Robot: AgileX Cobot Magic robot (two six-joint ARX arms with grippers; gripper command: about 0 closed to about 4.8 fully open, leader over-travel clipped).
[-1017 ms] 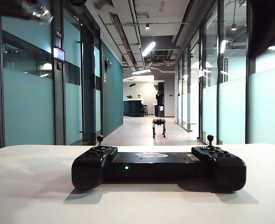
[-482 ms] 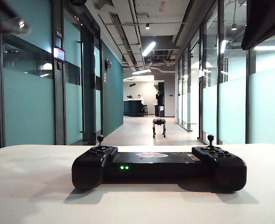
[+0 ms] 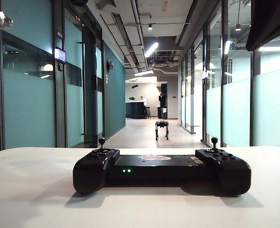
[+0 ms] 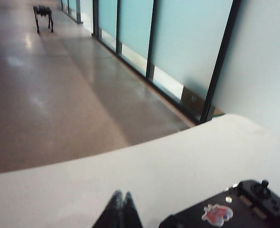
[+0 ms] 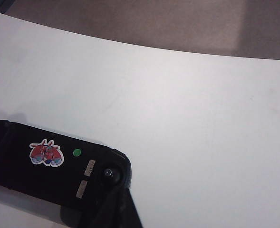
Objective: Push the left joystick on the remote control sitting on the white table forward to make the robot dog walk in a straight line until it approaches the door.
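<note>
The left claw [image 4: 120, 203] is pinched together and empty, hanging above bare counter [image 4: 168, 161] short of the remote control [image 3: 161, 169]; in the exterior view its arm has moved away toward 9 o'clock, leaving only a glint in the corner. That retreat suggests the left joystick [image 3: 101, 141] is released, upright and untouched. The right claw [image 5: 116, 209] is also shut and empty, apparently just over the controller's right-hand end, though the view is dim. The robot dog [image 3: 161, 128] stands down the corridor at 12 o'clock, floor open around it. The counter's far edge lies well beyond the controller.
</note>
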